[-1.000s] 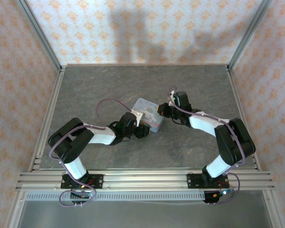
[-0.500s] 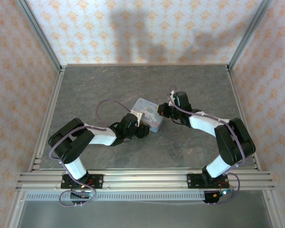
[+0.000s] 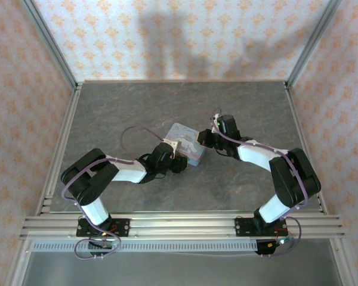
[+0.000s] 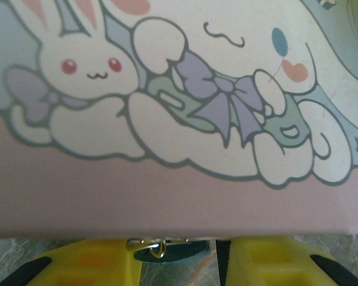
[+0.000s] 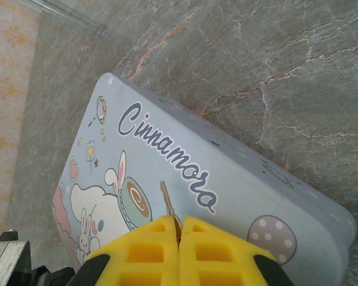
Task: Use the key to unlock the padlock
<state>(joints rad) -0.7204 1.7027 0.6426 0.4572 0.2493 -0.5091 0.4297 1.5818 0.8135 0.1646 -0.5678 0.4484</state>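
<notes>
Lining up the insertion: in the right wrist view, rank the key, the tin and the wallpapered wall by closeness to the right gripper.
1. key, clamped in the shut right gripper, at its tips.
2. tin, its lid directly beyond the key tip.
3. wallpapered wall, far upper left.

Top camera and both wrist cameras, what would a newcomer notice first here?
The pale blue cartoon tin in the middle of the table draws the eye. The right gripper is shut on the small key over the tin's lid. The tiny teal padlock sits at the tin's edge, between the yellow fingers of the left gripper.
</notes>
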